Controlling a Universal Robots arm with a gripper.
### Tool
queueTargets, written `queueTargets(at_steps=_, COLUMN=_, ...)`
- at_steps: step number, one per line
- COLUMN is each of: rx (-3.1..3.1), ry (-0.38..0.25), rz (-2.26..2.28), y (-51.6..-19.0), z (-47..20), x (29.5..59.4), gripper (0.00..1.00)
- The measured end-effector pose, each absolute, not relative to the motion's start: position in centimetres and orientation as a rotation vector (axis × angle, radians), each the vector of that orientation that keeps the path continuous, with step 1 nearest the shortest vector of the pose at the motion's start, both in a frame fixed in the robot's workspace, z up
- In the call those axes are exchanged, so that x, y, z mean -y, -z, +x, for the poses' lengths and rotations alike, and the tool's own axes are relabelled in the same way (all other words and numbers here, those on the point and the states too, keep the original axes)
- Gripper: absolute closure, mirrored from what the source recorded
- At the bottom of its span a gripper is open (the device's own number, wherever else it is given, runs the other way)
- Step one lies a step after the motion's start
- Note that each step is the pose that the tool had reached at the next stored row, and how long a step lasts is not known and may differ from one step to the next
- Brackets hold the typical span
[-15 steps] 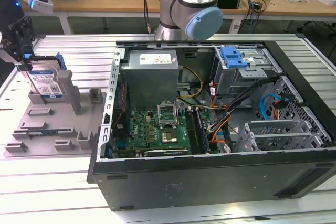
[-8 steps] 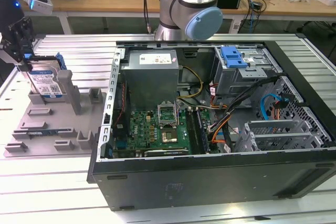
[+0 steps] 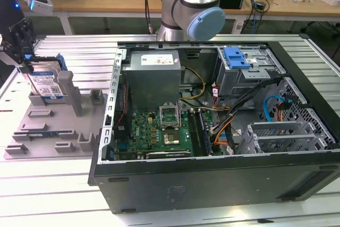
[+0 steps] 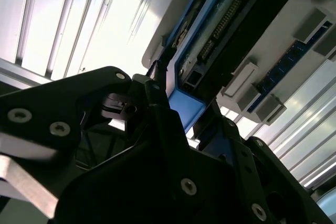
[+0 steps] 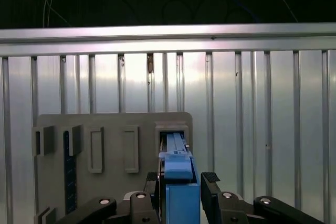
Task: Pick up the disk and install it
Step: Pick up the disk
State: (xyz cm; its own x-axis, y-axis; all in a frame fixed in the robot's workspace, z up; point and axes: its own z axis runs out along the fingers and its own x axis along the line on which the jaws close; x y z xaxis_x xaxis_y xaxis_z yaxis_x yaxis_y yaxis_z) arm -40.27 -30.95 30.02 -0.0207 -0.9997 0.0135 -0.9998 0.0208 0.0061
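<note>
Slatted metal table [image 3: 53, 195], grey tray [image 3: 48, 131] at the exterior view's left beside the open case [image 3: 212, 184]: gripper [image 3: 25, 63] pinches the upright disk [image 3: 47, 84], seated in a tray slot.

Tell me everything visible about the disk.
The disk is a flat silver metal drive with a white and blue label, framed by a bright blue plastic carrier. It stands upright on edge in a slot of the grey holder, at the exterior view's left, outside the open computer case. The claw sits at its upper edge; in both wrist views the blue carrier shows right against the claw.
</note>
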Motion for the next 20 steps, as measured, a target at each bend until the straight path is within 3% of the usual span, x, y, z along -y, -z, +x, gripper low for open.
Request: queueTargets(at_steps=20, rx=2.232, ry=-0.021, rz=2.192, y=-29.82, z=-40.29, x=30.94, gripper=0.55)
